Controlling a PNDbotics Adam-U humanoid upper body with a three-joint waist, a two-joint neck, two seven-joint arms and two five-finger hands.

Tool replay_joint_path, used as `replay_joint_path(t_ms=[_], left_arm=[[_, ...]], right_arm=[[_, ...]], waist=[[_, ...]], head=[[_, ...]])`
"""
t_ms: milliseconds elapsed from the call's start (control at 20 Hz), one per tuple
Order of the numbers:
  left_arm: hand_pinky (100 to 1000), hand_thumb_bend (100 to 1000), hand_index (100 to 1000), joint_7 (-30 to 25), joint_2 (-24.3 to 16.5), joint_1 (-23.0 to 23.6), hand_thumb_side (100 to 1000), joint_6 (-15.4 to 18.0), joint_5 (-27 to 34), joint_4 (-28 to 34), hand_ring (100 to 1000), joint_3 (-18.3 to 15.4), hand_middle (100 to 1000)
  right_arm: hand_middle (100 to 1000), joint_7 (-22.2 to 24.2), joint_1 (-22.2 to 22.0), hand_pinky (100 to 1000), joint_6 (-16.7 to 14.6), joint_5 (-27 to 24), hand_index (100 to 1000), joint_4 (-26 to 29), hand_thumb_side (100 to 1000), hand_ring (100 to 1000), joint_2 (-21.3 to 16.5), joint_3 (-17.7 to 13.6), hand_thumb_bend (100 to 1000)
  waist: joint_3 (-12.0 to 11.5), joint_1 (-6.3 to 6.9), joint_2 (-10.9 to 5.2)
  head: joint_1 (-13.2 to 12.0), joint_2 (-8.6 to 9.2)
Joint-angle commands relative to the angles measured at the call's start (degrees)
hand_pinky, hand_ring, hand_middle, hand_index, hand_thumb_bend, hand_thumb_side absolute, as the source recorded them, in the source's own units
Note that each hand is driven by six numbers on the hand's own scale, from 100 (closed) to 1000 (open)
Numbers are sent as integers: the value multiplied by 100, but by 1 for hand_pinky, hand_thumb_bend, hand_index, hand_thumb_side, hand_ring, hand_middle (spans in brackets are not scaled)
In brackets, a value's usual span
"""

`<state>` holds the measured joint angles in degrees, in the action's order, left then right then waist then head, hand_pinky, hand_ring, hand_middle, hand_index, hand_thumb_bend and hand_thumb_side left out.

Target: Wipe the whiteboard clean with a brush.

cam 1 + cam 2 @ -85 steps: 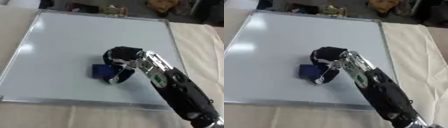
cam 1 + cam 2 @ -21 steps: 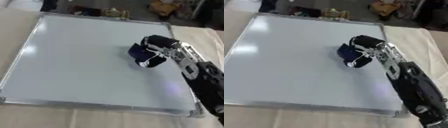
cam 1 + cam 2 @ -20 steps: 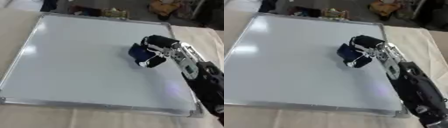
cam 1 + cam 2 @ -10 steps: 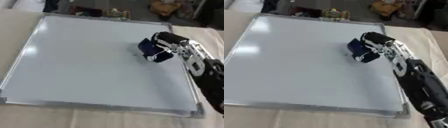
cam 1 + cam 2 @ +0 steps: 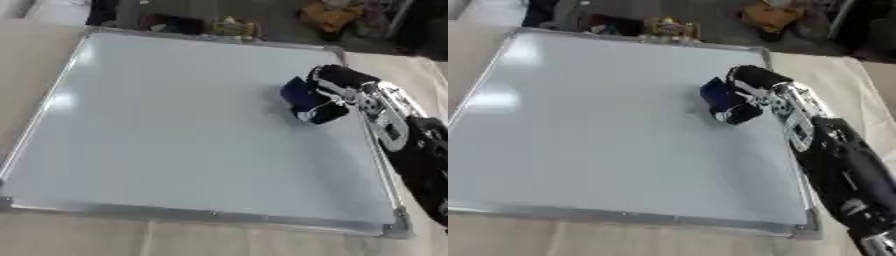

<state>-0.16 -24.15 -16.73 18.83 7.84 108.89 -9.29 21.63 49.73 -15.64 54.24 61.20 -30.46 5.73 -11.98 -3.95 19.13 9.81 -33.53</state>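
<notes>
A large whiteboard (image 5: 166, 130) with a silver frame lies flat on the beige table, its surface blank apart from glare. My right hand (image 5: 337, 87) reaches in from the right and is curled round a dark blue brush (image 5: 302, 98), which it presses on the board near the right edge, in the upper half. The same brush (image 5: 721, 100) shows in the right eye view under the hand (image 5: 756, 85). No left hand appears in either view.
Beige cloth (image 5: 26, 95) surrounds the board on the left, right and near sides. Beyond the far edge lies dark floor with clutter: a small yellowish object (image 5: 229, 26) and an orange-brown thing (image 5: 331, 14).
My right hand has carried the brush across the board from the lower middle up and to the right, close to the right frame. In the last half second it barely moved.
</notes>
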Motion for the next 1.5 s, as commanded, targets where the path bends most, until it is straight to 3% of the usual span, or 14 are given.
replay_joint_path(t_ms=[50, 750, 1050, 1500], left_arm=[[688, 323, 391, -27, -69, -60, 866, 6, 34, 66, 587, -44, 544], [690, 322, 391, -57, -63, -114, 864, -1, 53, 76, 586, -26, 543], [692, 322, 392, -59, -57, -125, 864, -6, 62, 81, 586, -23, 543], [694, 324, 393, -51, -55, -135, 861, -14, 55, 88, 586, -33, 544]], right_arm=[[243, 20, 220, 642, -49, 78, 100, -83, 419, 733, -51, -15, 203], [233, 133, 573, 641, -323, 403, 100, -492, 437, 735, 133, 45, 222], [250, 296, 570, 649, -474, 475, 100, -545, 463, 743, 174, 66, 310], [279, 452, 554, 657, -686, 522, 182, -562, 518, 752, 171, 82, 432]], waist=[[-26, 41, -86], [-143, -8, -45], [-156, -13, -43], [-157, -30, -35]], head=[[49, 100], [131, 98], [126, 106], [98, 115]])
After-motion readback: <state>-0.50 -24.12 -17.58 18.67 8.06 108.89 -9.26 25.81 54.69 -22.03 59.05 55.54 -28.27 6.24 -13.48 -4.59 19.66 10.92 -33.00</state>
